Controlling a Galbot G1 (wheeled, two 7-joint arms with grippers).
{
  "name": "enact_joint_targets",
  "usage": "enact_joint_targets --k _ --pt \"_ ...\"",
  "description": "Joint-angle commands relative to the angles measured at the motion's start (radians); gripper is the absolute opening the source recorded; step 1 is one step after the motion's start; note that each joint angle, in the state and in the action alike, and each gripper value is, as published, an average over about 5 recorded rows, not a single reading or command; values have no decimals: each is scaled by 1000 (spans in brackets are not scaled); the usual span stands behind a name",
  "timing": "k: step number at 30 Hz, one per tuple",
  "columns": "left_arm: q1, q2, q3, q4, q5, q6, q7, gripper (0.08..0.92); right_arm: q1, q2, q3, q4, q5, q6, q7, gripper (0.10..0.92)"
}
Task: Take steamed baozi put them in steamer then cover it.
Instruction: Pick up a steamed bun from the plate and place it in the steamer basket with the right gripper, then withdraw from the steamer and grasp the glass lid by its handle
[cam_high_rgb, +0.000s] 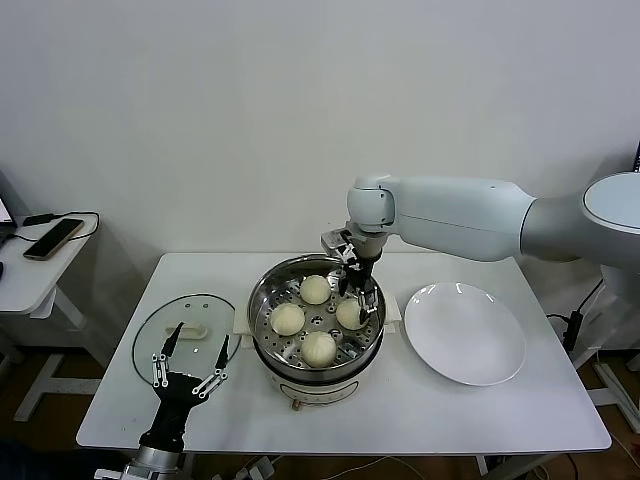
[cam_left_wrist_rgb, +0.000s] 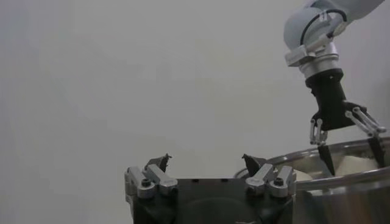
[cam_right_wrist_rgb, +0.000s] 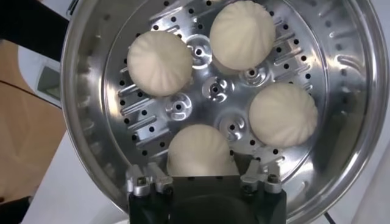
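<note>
Nearest the lens, at 7 o'clock on the counter (cam_high_rgb: 420, 420): left pincer (cam_high_rgb: 188, 372), fingers spread wide, gripping nothing, hovering over the near edge of the cover (cam_high_rgb: 187, 335), which lies flat at 9 o'clock. Centre: steamer (cam_high_rgb: 268, 300), uncovered, holding four steamed baozi (cam_high_rgb: 288, 319) on the perforated tray at roughly 12, 3, 6 and 9 o'clock. Over the 3 o'clock bun: right pincer (cam_high_rgb: 359, 294), fingers wide, straddling that bun without clamping it. Farther right, at 3 o'clock: white plate (cam_high_rgb: 465, 333), just beside the steamer.
</note>
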Motion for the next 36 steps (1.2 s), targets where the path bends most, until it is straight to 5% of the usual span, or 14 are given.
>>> enact_joint_targets --k 1,7,10,19,23,27,36 --pt "-1 0 1 0 0 1 0 823 -1 -13 42 11 -14 8 -9 822" --pt "-4 1 0 -5 2 6 -1 823 -13 -117 273 69 5 58 19 823" --pt "-5 4 -3 -7 7 7 -2 823 -25 -201 392 122 83 115 164 823" --pt "-28 15 -4 -4 113 13 -22 823 -268 -505 594 330 73 358 1233 823" --pt "-48 16 1 -3 193 27 -49 823 -555 -548 852 358 25 410 1562 823" --pt "-72 14 7 -6 279 51 -90 823 -893 -540 1181 352 -45 466 1688 823" --pt "-137 15 -1 57 522 114 -196 823 -1497 -301 1790 297 -201 569 1687 823"
